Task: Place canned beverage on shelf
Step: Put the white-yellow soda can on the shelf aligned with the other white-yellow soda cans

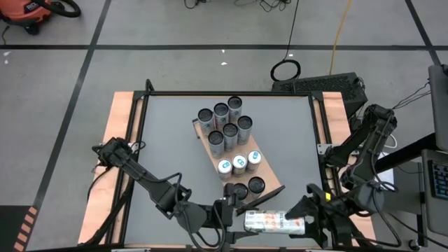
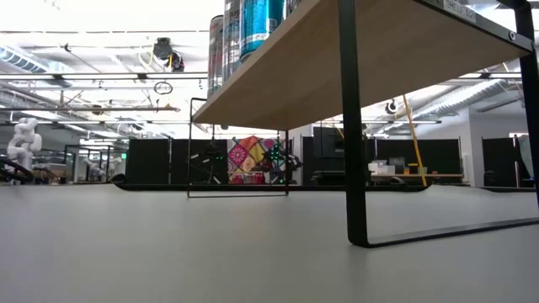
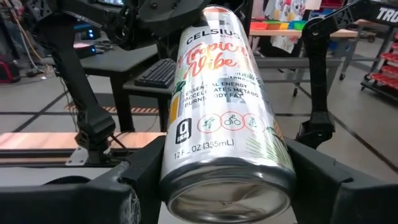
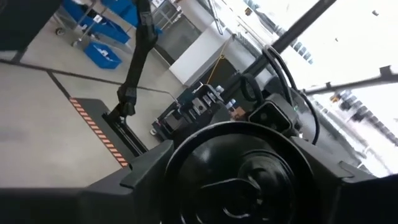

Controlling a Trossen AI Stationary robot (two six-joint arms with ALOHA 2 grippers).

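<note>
A white Celsius can (image 1: 271, 222) lies level in the air near the table's near edge, between my two grippers. My left gripper (image 1: 236, 213) is shut on its bottom end, and my right gripper (image 1: 305, 221) is part open around its top end. The low view shows no can on the tabletop. The shelf (image 1: 210, 152), a light-brown wood-grain board, stands mid-table on black legs (image 2: 354, 168) and carries several upright cans (image 1: 227, 126). My left gripper pinches the can's side wall at its bottom end (image 3: 186, 186) between its two fingers (image 3: 134, 180). The fingers come level from the table's left and lie along the can. The can is level and lifted clear. My right gripper has its two fingers (image 4: 146, 177) on either side of the can's top end (image 4: 239, 168), coming level from the table's right. The can's tab end faces the wrist camera. The can is clear of the table.
The cans fill the far and middle parts of the shelf; two dark cans (image 1: 248, 187) stand near its near end. Bare grey tabletop (image 1: 168, 140) lies left of the shelf. A black frame rims the table (image 1: 231, 93).
</note>
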